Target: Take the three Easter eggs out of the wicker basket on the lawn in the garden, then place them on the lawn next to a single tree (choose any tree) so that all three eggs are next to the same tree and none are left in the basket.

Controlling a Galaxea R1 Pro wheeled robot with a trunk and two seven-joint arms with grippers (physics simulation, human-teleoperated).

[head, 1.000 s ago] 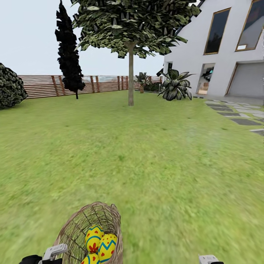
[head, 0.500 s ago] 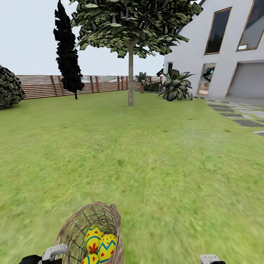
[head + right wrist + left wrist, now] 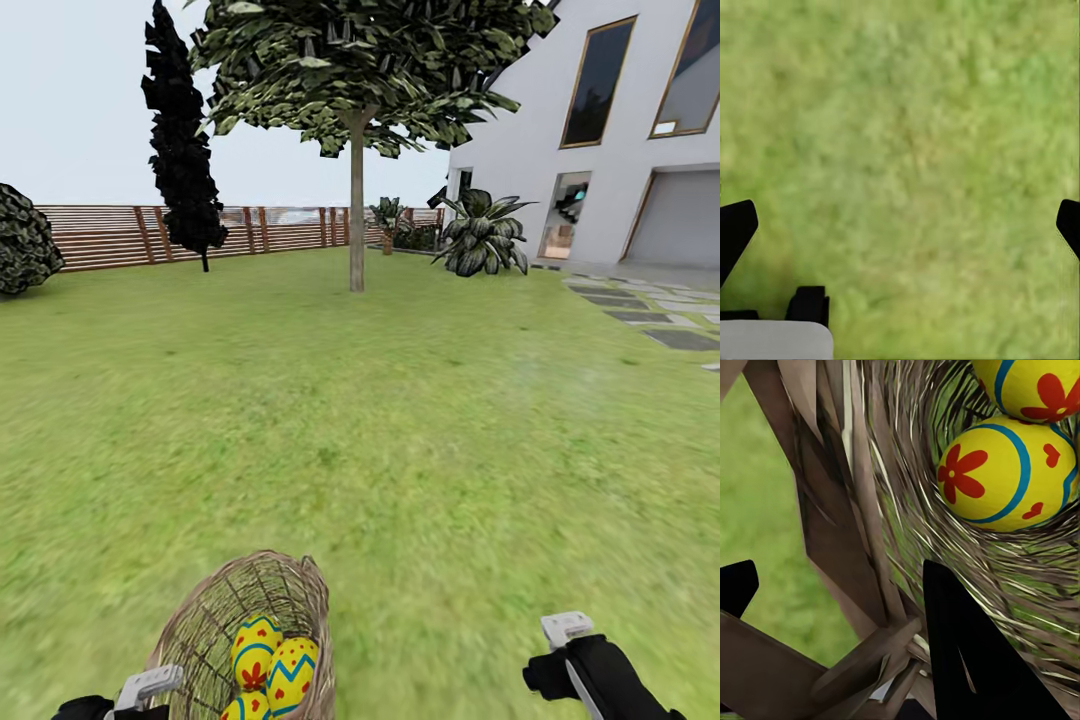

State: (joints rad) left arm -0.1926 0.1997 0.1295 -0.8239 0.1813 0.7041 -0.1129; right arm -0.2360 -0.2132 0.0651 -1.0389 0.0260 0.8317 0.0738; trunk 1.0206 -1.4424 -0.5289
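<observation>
Wicker basket (image 3: 255, 620) holds seemingly three Easter eggs (image 3: 268, 665).

Head view faces tree (image 3: 356, 190), wrist views close on basket (image 3: 870, 510), lawn (image 3: 915, 150)

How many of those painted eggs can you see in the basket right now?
3, all inside the wicker basket: one egg at the left, one beside it at the right, and one partly cut off at the picture's bottom edge. Others could be hidden beneath.
</observation>
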